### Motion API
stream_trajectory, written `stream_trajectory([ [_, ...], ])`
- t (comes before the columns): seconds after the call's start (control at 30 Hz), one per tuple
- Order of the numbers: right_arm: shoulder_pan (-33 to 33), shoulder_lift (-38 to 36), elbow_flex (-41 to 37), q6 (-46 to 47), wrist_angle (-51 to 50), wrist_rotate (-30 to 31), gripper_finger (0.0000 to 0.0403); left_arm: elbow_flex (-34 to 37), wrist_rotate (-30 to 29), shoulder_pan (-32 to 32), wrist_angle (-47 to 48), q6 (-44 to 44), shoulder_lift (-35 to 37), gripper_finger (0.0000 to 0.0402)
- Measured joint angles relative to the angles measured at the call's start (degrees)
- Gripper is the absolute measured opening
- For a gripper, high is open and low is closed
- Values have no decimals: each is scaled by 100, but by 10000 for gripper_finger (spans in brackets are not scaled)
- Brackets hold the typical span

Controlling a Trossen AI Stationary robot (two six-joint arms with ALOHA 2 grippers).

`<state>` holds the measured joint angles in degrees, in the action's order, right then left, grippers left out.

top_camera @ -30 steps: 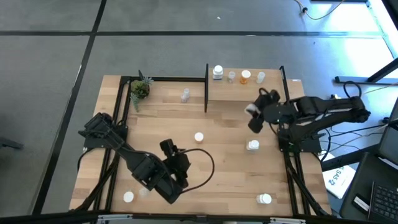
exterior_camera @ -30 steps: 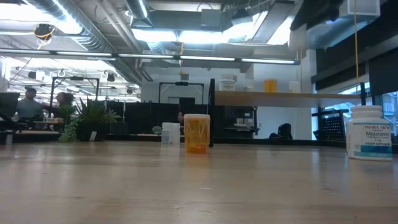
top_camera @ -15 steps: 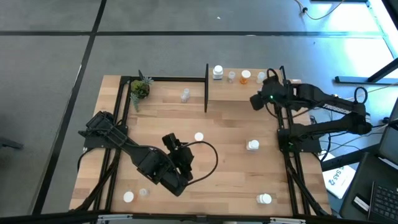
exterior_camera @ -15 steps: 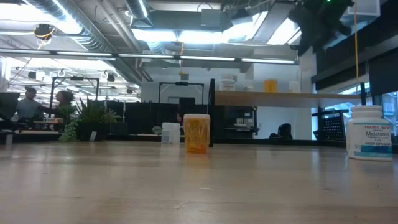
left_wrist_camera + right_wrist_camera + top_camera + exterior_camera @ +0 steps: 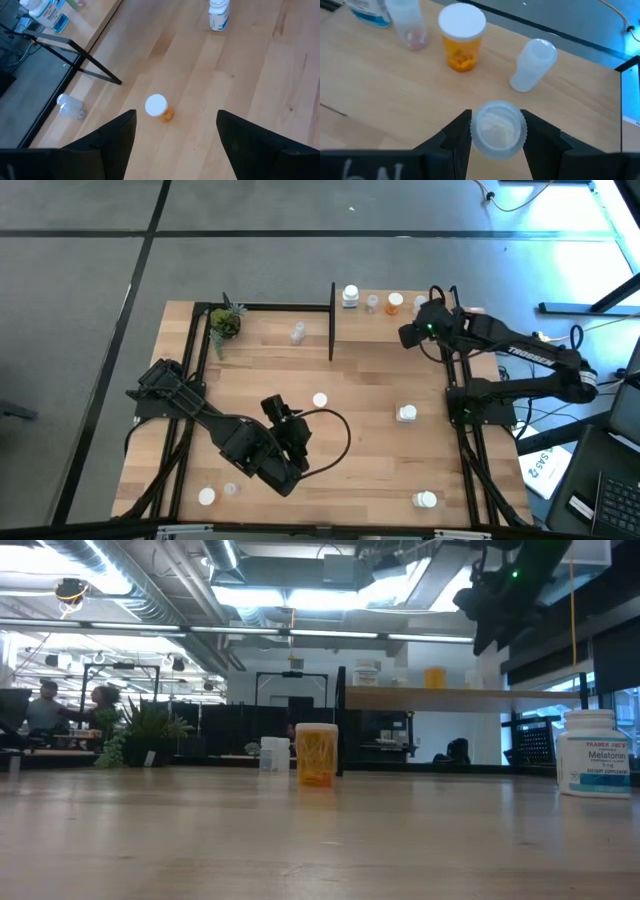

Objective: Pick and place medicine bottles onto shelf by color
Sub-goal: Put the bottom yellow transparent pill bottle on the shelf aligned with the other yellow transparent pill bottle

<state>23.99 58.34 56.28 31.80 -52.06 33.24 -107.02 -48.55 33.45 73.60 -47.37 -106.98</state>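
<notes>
My right gripper (image 5: 496, 116) hangs over the shelf (image 5: 372, 323) at the far right, shut on a clear bottle (image 5: 497, 129). On the shelf stand a white bottle (image 5: 350, 297), a clear one (image 5: 372, 303), an orange one (image 5: 462, 37) and a cloudy one (image 5: 534, 65). My left gripper (image 5: 175, 117) is open above the table's middle, its fingers short of an orange bottle with a white cap (image 5: 157, 106) that stands on the tabletop. My right gripper pinches the clear bottle's round side wall (image 5: 476, 132) between its two fingers, one on either side. The fingers slant down toward the far edge. One round end of the bottle faces the wrist camera. The bottle is held above the shelf board.
Loose bottles stand on the tabletop: a clear one (image 5: 298, 333) at the far side, white ones (image 5: 406, 414) (image 5: 425, 500) on the right, and two (image 5: 206, 496) near the front left. A small plant (image 5: 225, 323) sits at the far left. Black posts (image 5: 332, 320) flank the shelf.
My right gripper has swung from over the tabletop toward the far edge with the clear bottle and now stands over the shelf, beside the row of bottles. It has turned as it went.
</notes>
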Motion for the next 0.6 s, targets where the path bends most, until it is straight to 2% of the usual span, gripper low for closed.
stream_trajectory([
  [0.27, 288, 5, -489, -112, 514, 12, 152, 2, 0, -2, 0, -2, 0, 270],
  [0.6, 525, 12, -604, -259, 886, 16, 152, 2, 0, -2, 0, -2, 0, 270],
])
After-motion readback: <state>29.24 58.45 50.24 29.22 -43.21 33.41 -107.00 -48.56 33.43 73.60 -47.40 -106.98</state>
